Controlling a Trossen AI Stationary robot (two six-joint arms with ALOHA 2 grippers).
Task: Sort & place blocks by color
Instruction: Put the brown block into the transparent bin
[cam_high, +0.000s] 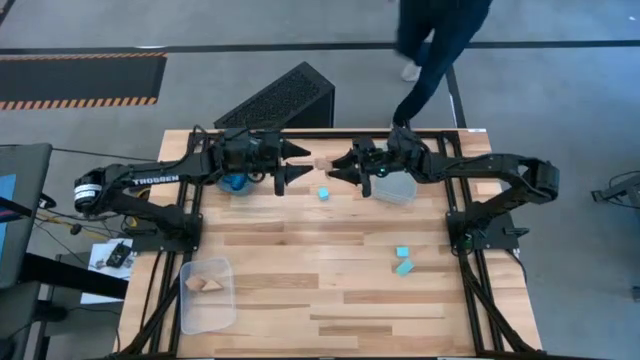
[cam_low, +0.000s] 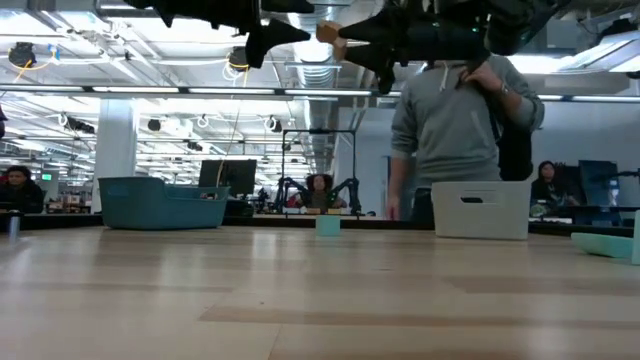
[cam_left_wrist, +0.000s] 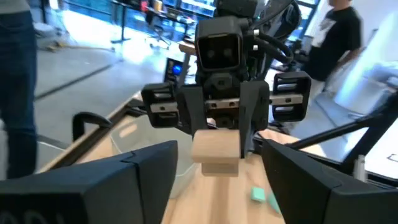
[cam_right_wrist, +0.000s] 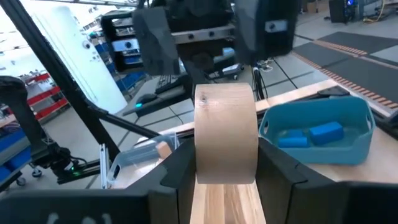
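On the pale wood table, a clear bin with tan pieces sits nearest, then 2 cyan blocks. Farther back, the right gripper, clamped on a tan block, meets the open-jawed left gripper in mid-air. Beyond, a person walks past.
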